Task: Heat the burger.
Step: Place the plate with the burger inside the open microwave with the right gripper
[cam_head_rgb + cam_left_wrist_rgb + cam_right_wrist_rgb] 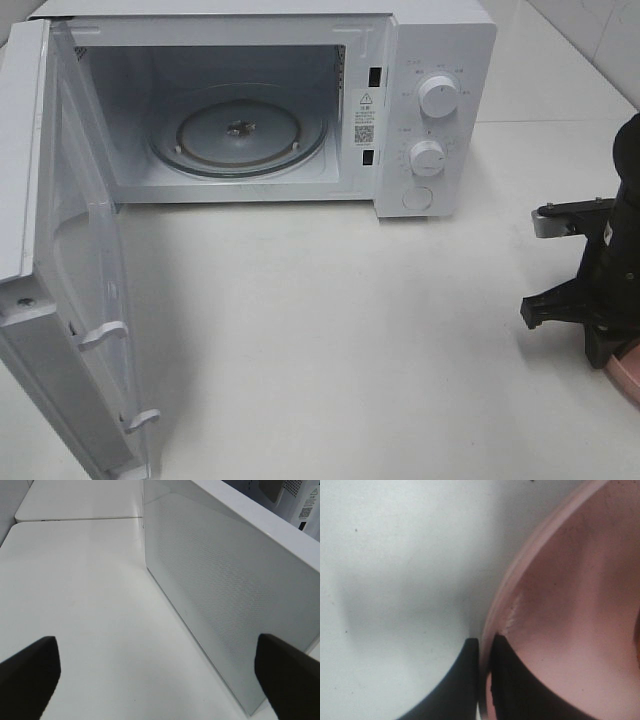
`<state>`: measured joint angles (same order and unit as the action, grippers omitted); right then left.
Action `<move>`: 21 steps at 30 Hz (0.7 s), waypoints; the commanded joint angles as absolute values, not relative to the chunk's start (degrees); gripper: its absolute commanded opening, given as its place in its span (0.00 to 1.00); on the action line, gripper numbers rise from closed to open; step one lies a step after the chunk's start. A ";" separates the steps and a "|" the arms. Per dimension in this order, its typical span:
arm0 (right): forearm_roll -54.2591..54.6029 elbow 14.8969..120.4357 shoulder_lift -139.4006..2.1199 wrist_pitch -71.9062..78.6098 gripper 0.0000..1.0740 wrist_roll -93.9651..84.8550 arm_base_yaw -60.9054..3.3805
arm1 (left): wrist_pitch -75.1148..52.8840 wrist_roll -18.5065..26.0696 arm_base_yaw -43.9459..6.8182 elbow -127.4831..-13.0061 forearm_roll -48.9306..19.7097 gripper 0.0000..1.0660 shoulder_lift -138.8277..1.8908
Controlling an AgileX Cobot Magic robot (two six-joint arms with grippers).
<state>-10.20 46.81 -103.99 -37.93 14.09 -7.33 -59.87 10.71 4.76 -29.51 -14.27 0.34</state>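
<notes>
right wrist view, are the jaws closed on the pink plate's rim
Yes, the jaws of the right gripper pinch the rim of the pink plate.

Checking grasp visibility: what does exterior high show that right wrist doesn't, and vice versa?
Exterior high only: the microwave, its door swung open, the glass turntable and two knobs. Right wrist only: the right gripper closed on the pink plate at its rim, one finger each side. Both: the plate, just a sliver at the exterior view's right edge, and the white table. The burger is clear in neither.
</notes>
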 commanded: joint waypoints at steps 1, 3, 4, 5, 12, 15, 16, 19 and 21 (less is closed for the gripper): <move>-11.69 46.29 -101.70 -39.02 0.00 16.56 -7.45 | -59.53 10.37 4.47 -29.45 -14.27 0.92 1.49; -13.92 46.29 -101.36 -39.71 0.00 18.62 -7.45 | -59.53 10.37 4.47 -29.45 -14.27 0.92 1.49; -13.92 46.29 -101.36 -39.71 0.00 18.62 -7.45 | -59.53 10.37 4.47 -29.45 -14.27 0.92 1.49; -15.01 46.29 -101.18 -39.99 0.00 20.00 -7.45 | -59.53 10.37 4.47 -29.45 -14.27 0.92 1.49; -21.37 46.29 -100.84 -42.11 0.00 25.95 -10.37 | -59.53 10.37 4.47 -29.45 -14.27 0.92 1.49; -24.64 46.29 -100.84 -43.37 0.00 28.99 -11.97 | -59.53 10.37 4.47 -29.45 -14.27 0.92 1.49; -26.76 46.29 -100.84 -44.46 0.00 30.88 -13.01 | -59.53 10.37 4.47 -29.45 -14.27 0.92 1.49; -29.79 46.29 -100.84 -45.78 0.00 33.69 -14.38 | -59.53 10.37 4.47 -29.45 -14.27 0.92 1.49; -31.11 46.29 -100.84 -46.18 0.00 34.84 -15.24 | -59.53 10.37 4.47 -29.45 -14.27 0.92 1.49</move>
<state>-26.41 46.35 -101.24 -43.32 32.31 -14.15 -59.87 10.71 4.76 -29.51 -14.27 0.34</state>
